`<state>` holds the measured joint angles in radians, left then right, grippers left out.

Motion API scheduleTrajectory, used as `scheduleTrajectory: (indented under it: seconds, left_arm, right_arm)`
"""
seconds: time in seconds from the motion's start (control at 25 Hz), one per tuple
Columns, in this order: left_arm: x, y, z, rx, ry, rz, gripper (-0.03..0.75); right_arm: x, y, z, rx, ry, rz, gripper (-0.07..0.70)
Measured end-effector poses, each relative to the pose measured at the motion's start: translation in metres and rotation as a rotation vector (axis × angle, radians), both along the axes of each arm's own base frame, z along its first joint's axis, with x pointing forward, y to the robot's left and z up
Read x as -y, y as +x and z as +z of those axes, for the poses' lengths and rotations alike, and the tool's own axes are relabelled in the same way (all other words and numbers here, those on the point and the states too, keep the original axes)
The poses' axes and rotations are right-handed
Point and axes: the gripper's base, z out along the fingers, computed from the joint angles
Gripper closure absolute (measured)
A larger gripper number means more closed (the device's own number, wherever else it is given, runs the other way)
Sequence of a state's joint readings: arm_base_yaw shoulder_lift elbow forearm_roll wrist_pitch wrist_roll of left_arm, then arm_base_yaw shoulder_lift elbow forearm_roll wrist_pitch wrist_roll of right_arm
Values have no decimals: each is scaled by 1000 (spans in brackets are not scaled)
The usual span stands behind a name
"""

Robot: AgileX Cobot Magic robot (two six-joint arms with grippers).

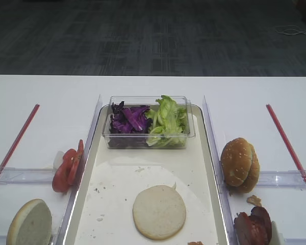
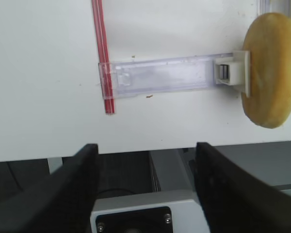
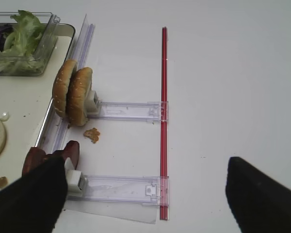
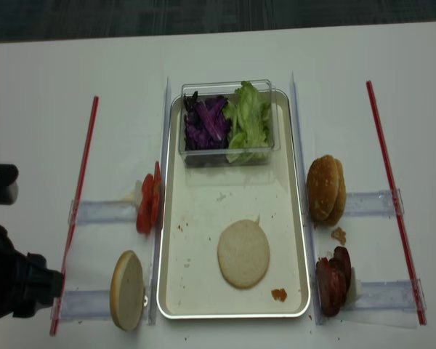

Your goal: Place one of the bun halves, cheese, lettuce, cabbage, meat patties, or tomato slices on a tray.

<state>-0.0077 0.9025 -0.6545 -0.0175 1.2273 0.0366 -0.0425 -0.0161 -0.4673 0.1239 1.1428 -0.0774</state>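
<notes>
We see the tray (image 4: 173, 218) mid-table (image 4: 43, 87), pale bun half (image 4: 243, 253) flat near its front edge. Clear box (image 4: 265, 149) at the tray's far end holds cabbage (image 4: 203, 123) and lettuce (image 4: 248, 120). Sesame bun (image 4: 325, 189) and patties (image 4: 333, 280) stand off the right edge, tomato slices (image 4: 148, 203) and another bun half (image 4: 127, 289) off the left. Left gripper (image 2: 145, 160) part open, empty; right gripper (image 3: 145, 187) spread, empty.
</notes>
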Motion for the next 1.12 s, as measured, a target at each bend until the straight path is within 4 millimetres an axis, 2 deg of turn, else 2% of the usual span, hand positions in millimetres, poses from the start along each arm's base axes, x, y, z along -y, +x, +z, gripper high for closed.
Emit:
scheduleTrajectory:
  seconds: [0.56,1.12]
  left_arm:
    - [0,-42,-12,94,-2,4,315]
    - [-1,-64,-7,316,-3,7,315]
  right_arm:
    - [0,0,0,0,0,0,-58]
    - [0,0,0,0,-3,2,-55]
